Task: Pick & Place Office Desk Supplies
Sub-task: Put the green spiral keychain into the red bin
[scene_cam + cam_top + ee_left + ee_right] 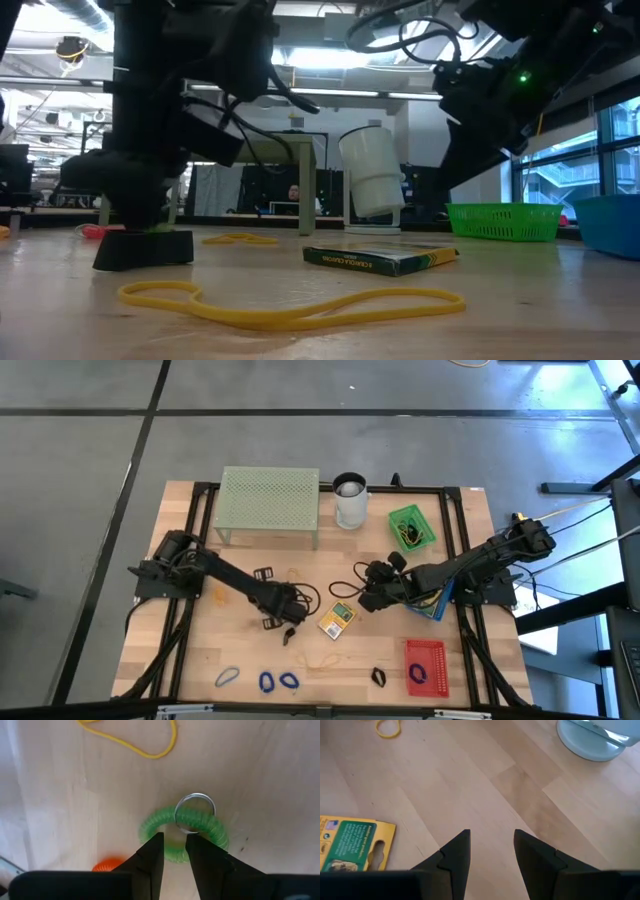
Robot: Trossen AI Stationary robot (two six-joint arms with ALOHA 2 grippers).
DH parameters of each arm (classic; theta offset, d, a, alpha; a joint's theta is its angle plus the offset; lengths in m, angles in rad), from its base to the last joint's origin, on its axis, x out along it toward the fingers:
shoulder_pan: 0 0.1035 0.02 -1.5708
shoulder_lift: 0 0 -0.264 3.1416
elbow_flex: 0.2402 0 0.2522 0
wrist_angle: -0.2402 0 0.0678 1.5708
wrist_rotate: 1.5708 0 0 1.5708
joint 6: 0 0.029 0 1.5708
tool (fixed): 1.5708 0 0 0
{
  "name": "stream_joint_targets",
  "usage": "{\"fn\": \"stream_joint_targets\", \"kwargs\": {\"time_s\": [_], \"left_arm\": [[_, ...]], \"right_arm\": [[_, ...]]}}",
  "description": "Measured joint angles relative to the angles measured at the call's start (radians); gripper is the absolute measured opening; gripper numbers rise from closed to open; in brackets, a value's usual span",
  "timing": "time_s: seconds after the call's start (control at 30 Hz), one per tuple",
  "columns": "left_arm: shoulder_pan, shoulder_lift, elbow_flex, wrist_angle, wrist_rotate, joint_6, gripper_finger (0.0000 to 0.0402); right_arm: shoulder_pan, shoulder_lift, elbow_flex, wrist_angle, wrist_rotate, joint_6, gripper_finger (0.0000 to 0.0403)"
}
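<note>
Left gripper [174, 851] low over green coil [210, 825]

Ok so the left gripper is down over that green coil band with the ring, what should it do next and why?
Probably finish closing, then lift. In the left wrist view the left gripper has its fingers straddling the near edge of the green coil band, which lies flat on the table with a silver ring on it. The right gripper hangs open over bare wood.

Left gripper [174, 851] lowered mid-worktop, fingers narrowly parted, right gripper [489, 851] angled inward, fingers apart, holding nothing
</note>
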Motion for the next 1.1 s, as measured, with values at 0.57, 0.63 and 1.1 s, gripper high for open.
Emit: {"fn": "stream_joint_targets", "kwargs": {"time_s": [0.57, 0.63, 1.1], "left_arm": [[0.047, -0.002, -0.002, 0.043, 0.118, 0.064, 0.001], [0.047, -0.002, -0.002, 0.043, 0.121, 0.062, 0.0004], [-0.037, -0.051, -0.007, 0.095, 0.085, 0.206, 0.0003]], "right_arm": [[0.0, 0.0, 0.0, 0.018, 0.0, -0.022, 0.0152], [0.0, 0.0, 0.0, 0.018, 0.0, -0.022, 0.0152], [0.0, 0.0, 0.0, 0.027, 0.0, -0.023, 0.0152]]}}
